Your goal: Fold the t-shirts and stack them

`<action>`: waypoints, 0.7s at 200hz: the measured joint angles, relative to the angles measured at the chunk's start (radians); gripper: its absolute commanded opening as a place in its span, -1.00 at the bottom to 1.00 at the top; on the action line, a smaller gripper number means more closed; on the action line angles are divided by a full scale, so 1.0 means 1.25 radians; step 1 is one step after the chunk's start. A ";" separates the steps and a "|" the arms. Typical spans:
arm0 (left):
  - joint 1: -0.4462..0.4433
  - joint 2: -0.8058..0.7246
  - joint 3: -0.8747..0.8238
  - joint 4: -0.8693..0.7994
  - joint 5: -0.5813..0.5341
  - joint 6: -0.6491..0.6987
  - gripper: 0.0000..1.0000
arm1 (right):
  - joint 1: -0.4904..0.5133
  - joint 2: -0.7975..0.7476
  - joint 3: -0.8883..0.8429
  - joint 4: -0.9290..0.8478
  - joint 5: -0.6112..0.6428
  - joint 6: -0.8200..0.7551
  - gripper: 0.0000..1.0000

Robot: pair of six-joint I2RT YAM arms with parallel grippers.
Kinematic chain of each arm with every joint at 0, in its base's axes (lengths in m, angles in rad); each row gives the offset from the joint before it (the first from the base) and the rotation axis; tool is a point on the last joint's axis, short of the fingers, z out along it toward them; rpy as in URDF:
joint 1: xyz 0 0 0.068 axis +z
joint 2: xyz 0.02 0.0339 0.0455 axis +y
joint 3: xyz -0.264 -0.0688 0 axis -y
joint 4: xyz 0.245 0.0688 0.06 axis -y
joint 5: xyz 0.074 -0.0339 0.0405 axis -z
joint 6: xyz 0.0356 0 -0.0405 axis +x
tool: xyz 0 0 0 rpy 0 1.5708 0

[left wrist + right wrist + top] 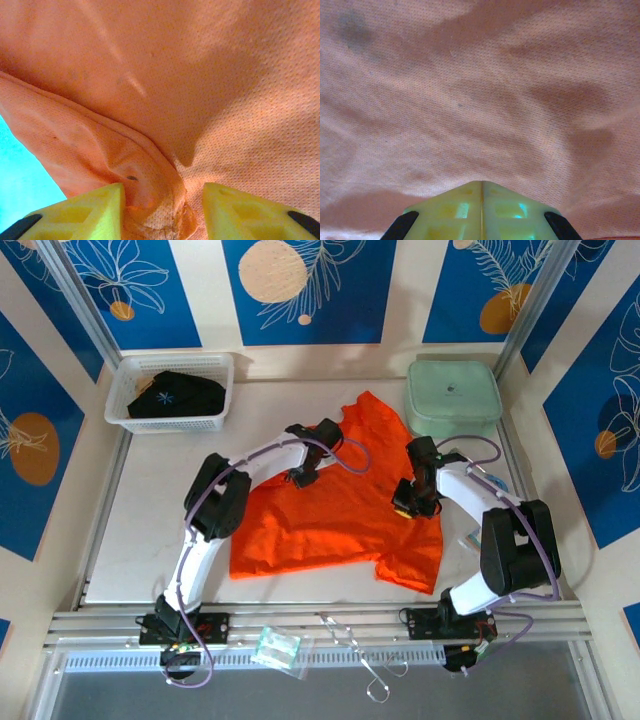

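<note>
From above, the orange t-shirt [330, 520] lies spread flat in the middle of the table [150, 500]. Its long axis runs left to right. 1 sleeve points to the far side and the other to the near right corner, so the hem looks to be on the left. The left tool [303, 477] rests on the far part of the cloth, just inside the far sleeve. The right tool [405, 502] sits at the shirt's right edge, between the 2 sleeves. Each arm is near its own side of the shirt, and the hem lies closest to the left arm's base. A second, black t-shirt [170, 395] lies in the white basket [215, 422] at the far left corner, well apart from both tools.

On the left wrist, the 2 yellow fingers [95, 210] stand spread. A ridge of orange cloth with a seam is gathered up in the gap between them. The fingers have not closed on it, so closing looks like the next step for taking the fold.

On the right wrist, the fingers [455, 205] are pressed together, tip to tip, hard against the orange weave. No cloth shows between them, and I cannot tell whether a thin layer is caught at the very tips.
</note>
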 measured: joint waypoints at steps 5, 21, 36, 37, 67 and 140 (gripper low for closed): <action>-0.001 0.000 -0.005 0.001 -0.005 -0.001 -0.20 | -0.001 0.000 0.000 0.000 0.000 0.000 -0.81; -0.001 0.000 -0.019 0.005 -0.020 0.006 -0.22 | -0.001 0.000 0.000 0.000 -0.003 0.000 -0.81; 0.000 0.000 -0.030 0.004 -0.034 0.006 -0.22 | -0.001 -0.001 -0.002 0.002 -0.005 0.000 -0.81; 0.000 0.000 -0.031 0.004 -0.035 0.006 -0.22 | -0.001 -0.001 -0.003 0.003 -0.005 0.000 -0.81; -0.001 0.000 -0.043 0.006 -0.053 0.006 -0.28 | -0.003 -0.009 -0.014 0.007 -0.009 0.000 -0.81; -0.008 -0.001 -0.050 0.034 -0.098 0.012 -0.46 | -0.013 -0.017 -0.019 0.016 -0.015 0.000 -0.81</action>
